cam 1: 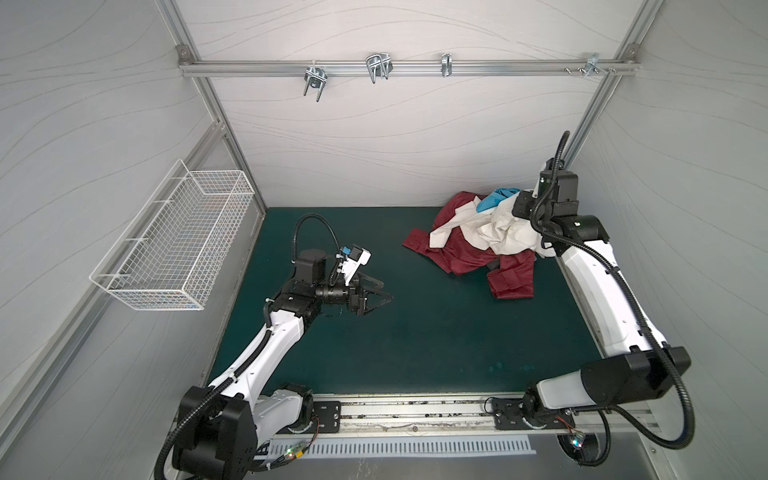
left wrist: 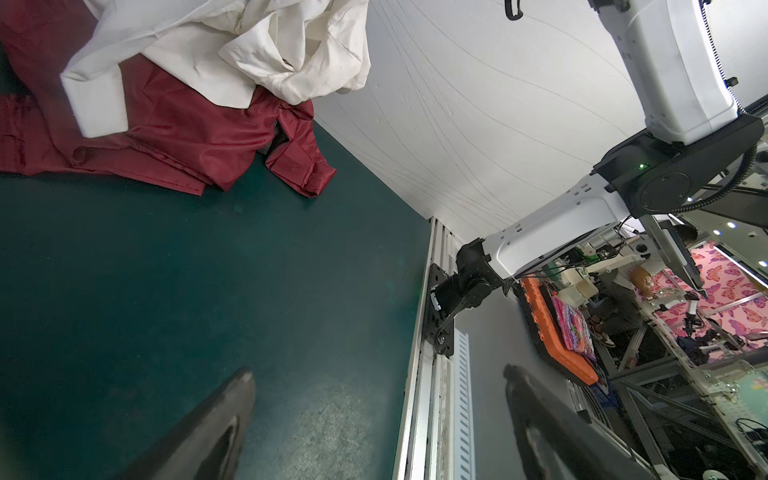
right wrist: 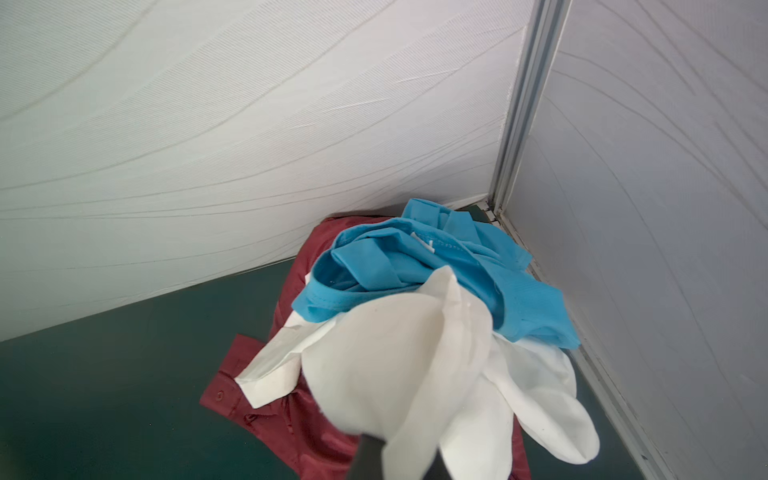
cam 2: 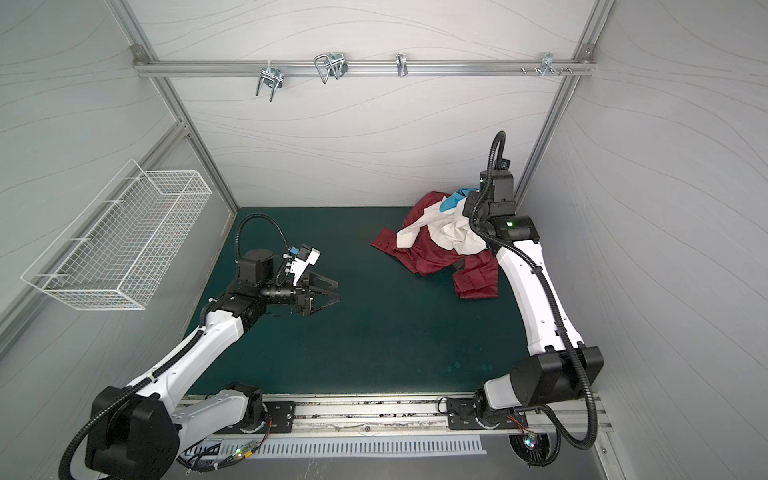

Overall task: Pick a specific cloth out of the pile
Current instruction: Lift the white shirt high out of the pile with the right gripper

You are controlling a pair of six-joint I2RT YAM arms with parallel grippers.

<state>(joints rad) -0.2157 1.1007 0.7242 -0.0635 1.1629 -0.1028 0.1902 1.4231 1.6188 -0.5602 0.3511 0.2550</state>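
Left end effector (cam 1: pixel 384 291), the nearer of the two to the front rail, hovers over bare green worktop (cam 1: pixel 415 340) with its jaws spread wide and nothing between them. Beyond it and off to the right, well apart, lies the pile (cam 1: pixel 478 245), pushed toward the far right corner. A maroon shirt (cam 1: pixel 461 257) is spread at the bottom, the cloth (cam 1: pixel 498 237) is crumpled on top of it, and a bright blue garment (cam 1: pixel 496 198) is heaped against the cloth's far side, by the back wall. The cloth is an off-white button shirt. One of its sleeves trails left across the maroon shirt and ends in a flat cuff (cam 1: pixel 438 240), so its long axis runs roughly left to right, from the cuff to the bunched body. At that right-hand end the right end effector (right wrist: pixel 399 457) is closed tight on a fold of the off-white fabric, which balloons around its dark fingers in the right wrist view. The right arm is clearly the nearer one and already has the grip. Judging from this, the next move is a lift up and away from the corner, and the blue garment touching the cloth may drag along.
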